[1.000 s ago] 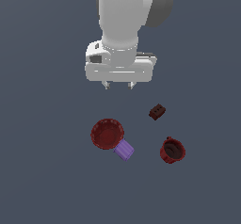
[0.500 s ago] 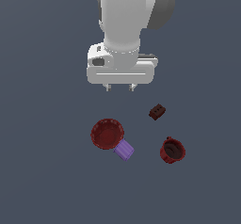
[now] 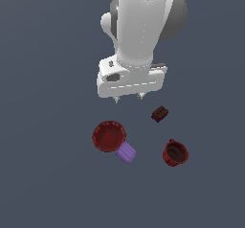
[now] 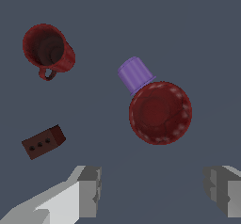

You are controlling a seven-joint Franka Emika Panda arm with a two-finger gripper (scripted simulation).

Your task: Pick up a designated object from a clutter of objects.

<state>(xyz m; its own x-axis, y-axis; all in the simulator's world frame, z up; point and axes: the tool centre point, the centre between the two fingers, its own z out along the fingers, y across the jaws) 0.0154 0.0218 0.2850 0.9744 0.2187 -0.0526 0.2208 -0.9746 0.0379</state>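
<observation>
Gripper (image 4: 153, 190) hovers high above the floor, jaws spread wide, nothing between them. Target small red cup (image 3: 175, 153) sits upright, well off to the exterior view's right of the gripper and lower in that view, with its handle nub (image 4: 46, 73) showing in the wrist view. The wide red bowl (image 3: 109, 136) with a separate purple cup against its rim lies almost straight under the gripper, so the main risk is descending on the wrong red object since both are similar in colour. The tiny brown block (image 3: 160, 114) sits near the cup, apart from it; a sloppy approach path could knock it. The cup is small and ribbed, and an off-centre close could tip it or catch the nub, so the jaws should straddle the rim
</observation>
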